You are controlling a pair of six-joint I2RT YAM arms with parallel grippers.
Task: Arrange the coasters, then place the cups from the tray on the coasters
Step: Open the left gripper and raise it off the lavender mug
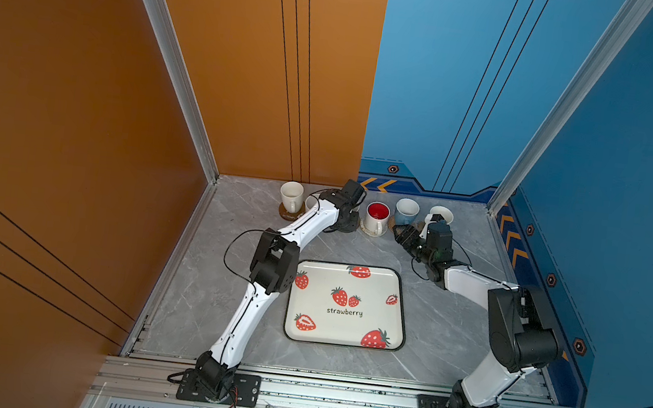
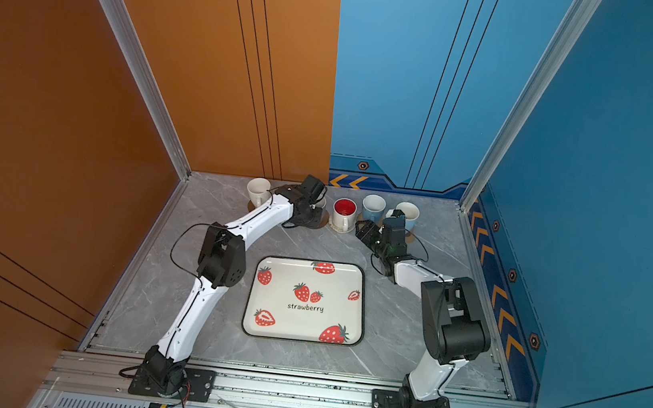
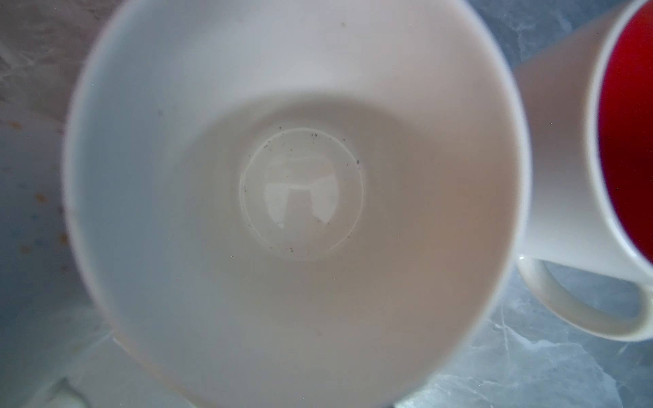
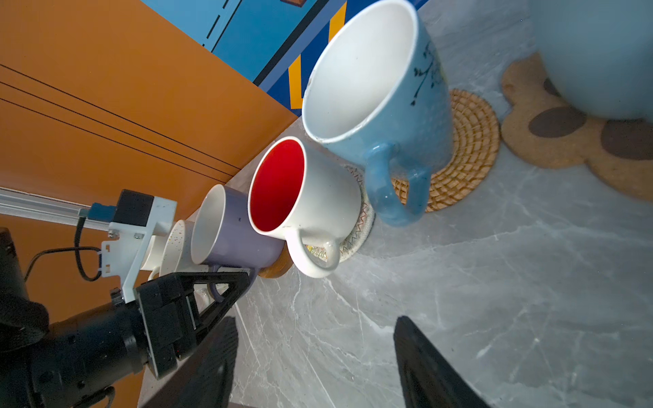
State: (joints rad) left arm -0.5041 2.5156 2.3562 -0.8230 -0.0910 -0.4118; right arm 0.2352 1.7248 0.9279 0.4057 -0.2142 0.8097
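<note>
1. The tray [image 1: 311,301] lies flat on the grey marble table [image 1: 448,332], midway between the two arm bases. All six cups stand off it, in a row beyond its far edge.
2. Past the tray's far left corner stands the plain white cup [image 1: 291,196] on a brown disc [image 1: 286,214]. Next along towards the tray's middle is the speckled white cup [image 4: 176,243], mostly hidden by the left arm in both top views.
3. Opposite the middle of the tray's far edge, the lavender cup [image 4: 233,233] sits on a second brown disc [image 4: 275,270]. The left gripper [image 1: 348,222] hangs right over it, one finger beside the handle. Whether its jaws are gripping the handle cannot be told.
4. Just right of that, the red-lined white cup [image 1: 377,215] rests upright on a cream woven coaster [image 4: 364,219].
5. Beyond the tray's far right corner, one light blue cup [image 1: 406,211] stands on the rattan coaster [image 4: 473,141]. The other light blue cup [image 1: 440,214] stands on the paw-print coaster [image 4: 565,155].
6. The right gripper [image 4: 314,319] hovers between the tray's far right corner and the blue cups, jaws spread apart with nothing between them.
</note>
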